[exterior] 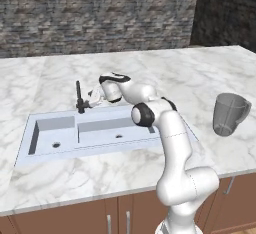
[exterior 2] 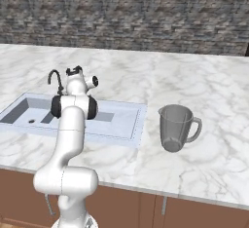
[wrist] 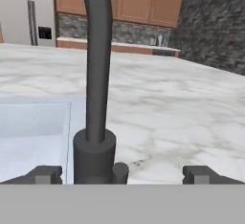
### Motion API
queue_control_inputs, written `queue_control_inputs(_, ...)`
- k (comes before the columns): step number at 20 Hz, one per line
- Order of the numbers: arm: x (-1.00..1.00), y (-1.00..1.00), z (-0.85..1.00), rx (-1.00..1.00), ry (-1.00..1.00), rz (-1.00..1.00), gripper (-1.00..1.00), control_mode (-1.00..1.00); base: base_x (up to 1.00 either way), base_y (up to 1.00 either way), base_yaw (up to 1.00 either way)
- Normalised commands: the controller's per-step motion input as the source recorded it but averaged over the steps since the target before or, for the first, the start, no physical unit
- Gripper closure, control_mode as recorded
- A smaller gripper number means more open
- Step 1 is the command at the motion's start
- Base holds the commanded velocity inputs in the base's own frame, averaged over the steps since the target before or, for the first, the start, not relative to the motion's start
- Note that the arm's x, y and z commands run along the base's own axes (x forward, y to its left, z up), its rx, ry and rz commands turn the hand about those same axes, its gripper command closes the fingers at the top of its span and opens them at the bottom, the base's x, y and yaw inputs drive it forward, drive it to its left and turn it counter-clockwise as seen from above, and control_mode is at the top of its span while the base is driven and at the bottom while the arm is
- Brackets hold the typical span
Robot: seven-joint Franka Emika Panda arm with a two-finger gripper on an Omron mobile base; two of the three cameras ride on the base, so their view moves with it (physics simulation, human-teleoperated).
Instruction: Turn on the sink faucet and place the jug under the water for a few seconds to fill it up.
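Observation:
The black sink faucet (exterior: 79, 98) stands at the back rim of the pale double sink (exterior: 60, 134), also seen at the faucet (exterior 2: 54, 79) and sink (exterior 2: 124, 121). My gripper (exterior: 87, 102) is open right beside the faucet's base, level with the counter. In the hand view the faucet's stem (wrist: 96, 74) rises close in front of my gripper (wrist: 123, 174), its base nearer the left fingertip (wrist: 45, 174), with the short lever (wrist: 119, 170) between the fingertips. The translucent grey jug (exterior: 230, 114) stands upright on the counter, far to the right of the sink, jug (exterior 2: 176, 127). No water is in view.
A marble counter (exterior: 150, 68) runs wide around the sink, backed by a stone brick wall (exterior: 100, 13). Brown cabinet fronts (exterior 2: 194, 212) line the near edge. Beyond the faucet, the hand view has a far counter, wooden cabinets (wrist: 134, 0) and a fridge (wrist: 28, 12).

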Motion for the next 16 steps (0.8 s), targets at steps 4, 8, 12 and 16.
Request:
queue_control_inputs(4, 0.22, 0.2, -0.05, 0.0, 0.0, 0.0, -1.0, -1.0, 0.0, 0.0, 0.0)
queue_control_inputs(8, 0.13, 0.09, -0.08, 0.0, 0.0, 0.0, -1.0, -1.0, 0.0, 0.0, 0.0)
queue_control_inputs(12, 0.01, 0.1, -0.07, 0.0, 0.0, -0.03, 1.0, -1.0, 0.0, 0.0, 0.0)
queue_control_inputs(16, 0.0, 0.11, 0.0, 0.0, 0.02, -0.1, 1.0, -1.0, 0.0, 0.0, 0.0)
